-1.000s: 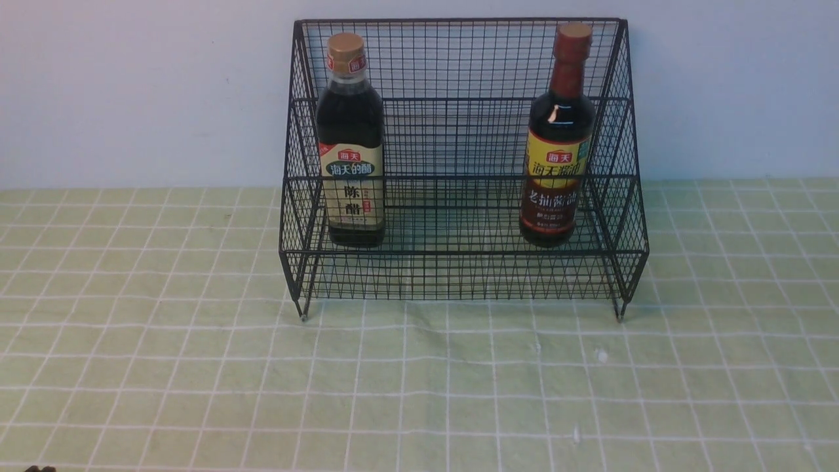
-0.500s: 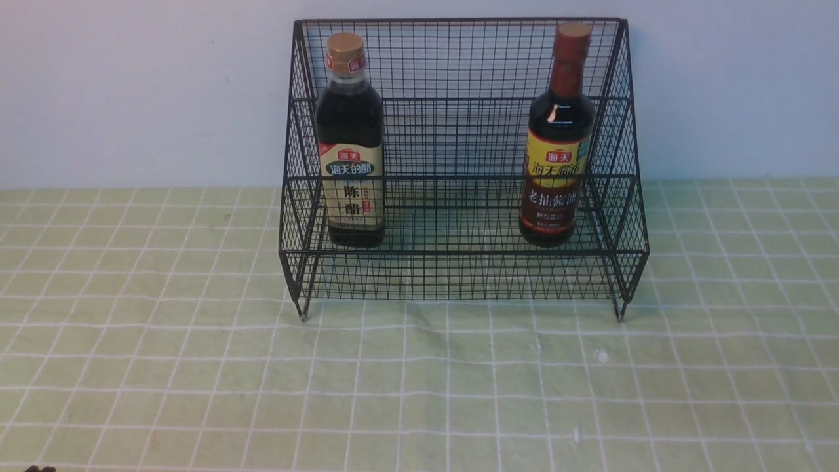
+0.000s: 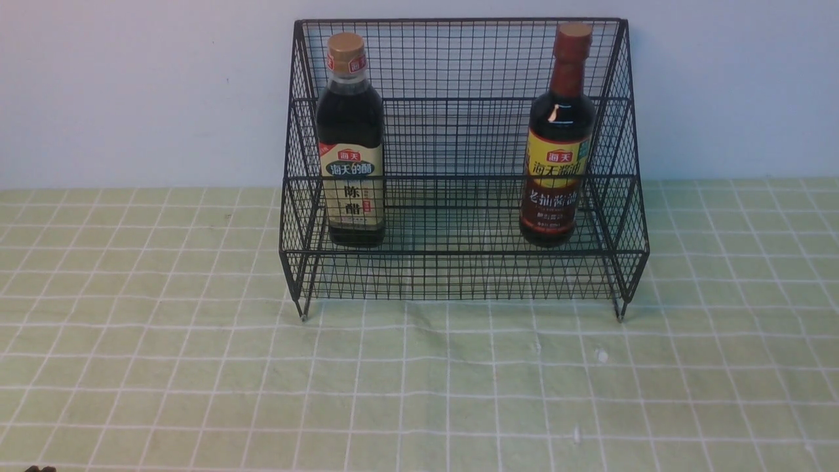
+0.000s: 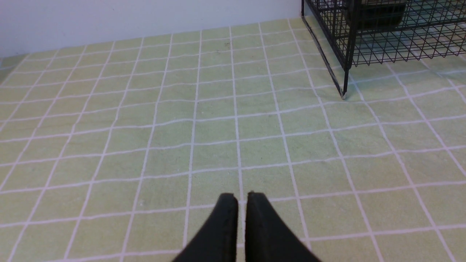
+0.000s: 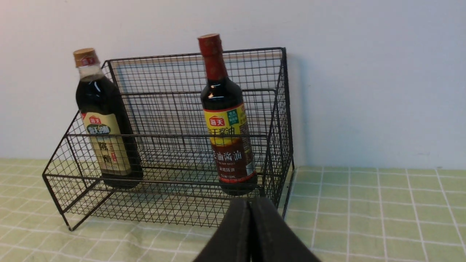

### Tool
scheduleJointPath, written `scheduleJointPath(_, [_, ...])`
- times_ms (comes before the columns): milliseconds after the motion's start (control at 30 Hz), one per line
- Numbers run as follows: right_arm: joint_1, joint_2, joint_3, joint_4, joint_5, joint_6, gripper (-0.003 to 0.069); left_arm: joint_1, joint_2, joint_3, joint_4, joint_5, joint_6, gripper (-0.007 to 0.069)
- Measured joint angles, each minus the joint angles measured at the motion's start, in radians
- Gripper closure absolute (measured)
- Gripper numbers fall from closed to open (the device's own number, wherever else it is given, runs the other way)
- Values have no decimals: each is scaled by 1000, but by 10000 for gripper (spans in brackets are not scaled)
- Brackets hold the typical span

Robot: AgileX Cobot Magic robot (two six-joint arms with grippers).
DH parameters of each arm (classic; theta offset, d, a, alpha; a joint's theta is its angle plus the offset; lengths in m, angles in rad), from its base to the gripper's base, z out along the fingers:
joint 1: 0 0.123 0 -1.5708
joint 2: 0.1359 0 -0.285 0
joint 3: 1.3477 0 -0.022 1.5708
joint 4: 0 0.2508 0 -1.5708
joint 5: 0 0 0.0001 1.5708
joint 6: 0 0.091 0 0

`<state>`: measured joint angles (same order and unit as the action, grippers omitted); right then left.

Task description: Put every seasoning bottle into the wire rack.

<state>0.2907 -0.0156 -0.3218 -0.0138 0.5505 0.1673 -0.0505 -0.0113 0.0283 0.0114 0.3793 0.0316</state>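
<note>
1. We see the wire rack (image 3: 462, 164) at the tablecloth's (image 3: 196, 367) far edge.
2. Its lower tier holds the gold-capped bottle (image 3: 351, 141) left and the red-brown-capped bottle (image 3: 557, 137) right, both upright.
3. The left gripper (image 4: 242, 198) and right gripper (image 5: 250, 203) are both closed, empty.

Wire rack (image 3: 459, 275) on green checked tablecloth (image 3: 196, 367).

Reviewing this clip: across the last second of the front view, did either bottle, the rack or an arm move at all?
Nothing visibly changed. The squarish gold-capped bottle and the round long-necked red-brown-capped bottle stand upright in the black wire-mesh rack as before, on its lower tier. Both tools are shut, holding nothing: left tool, right tool.
</note>
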Motion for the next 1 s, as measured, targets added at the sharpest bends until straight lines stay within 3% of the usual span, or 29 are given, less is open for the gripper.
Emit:
scheduleJointPath(300, [-3, 0, 49, -4, -42, -45, 673, 0, 0, 0, 0, 0, 0, 607])
scheduleJointPath(567, [-244, 0, 226, -61, -52, -46, 673, 0, 0, 0, 0, 1, 0, 607])
scheduleJointPath(700, [-298, 1, 329, -63, -84, -45, 673, 0, 0, 0, 0, 1, 0, 607])
scheduleJointPath(1000, [-311, 2, 339, -63, -152, -45, 673, 0, 0, 0, 0, 1, 0, 607])
